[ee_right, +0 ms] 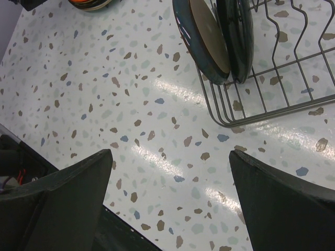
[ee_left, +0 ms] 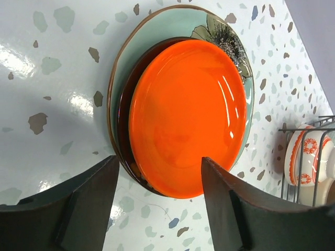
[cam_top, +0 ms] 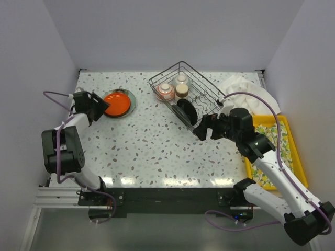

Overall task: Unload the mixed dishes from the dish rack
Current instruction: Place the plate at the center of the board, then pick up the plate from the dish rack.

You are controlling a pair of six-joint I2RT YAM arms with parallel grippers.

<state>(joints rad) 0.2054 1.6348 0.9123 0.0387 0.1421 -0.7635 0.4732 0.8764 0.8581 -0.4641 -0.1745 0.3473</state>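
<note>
An orange plate (cam_top: 116,103) (ee_left: 186,115) lies on a dark plate (ee_left: 125,104) and a teal floral plate (ee_left: 178,23) at the table's far left. My left gripper (cam_top: 101,109) (ee_left: 159,158) is open at the stack's near rim, its jaws apart on either side of the orange plate's edge. The dish rack (cam_top: 209,94) (ee_right: 261,104) holds a red-patterned bowl (cam_top: 165,91) (ee_left: 303,162), two cups (cam_top: 181,83), and two dark plates (cam_top: 187,111) (ee_right: 201,36) standing on edge. My right gripper (cam_top: 201,128) (ee_right: 170,151) hangs open and empty over the table beside the rack's near corner.
A white cloth (cam_top: 243,89) lies behind the rack on the right. A yellow tray (cam_top: 285,151) sits along the right edge, partly under my right arm. The left wall runs close behind my left arm.
</note>
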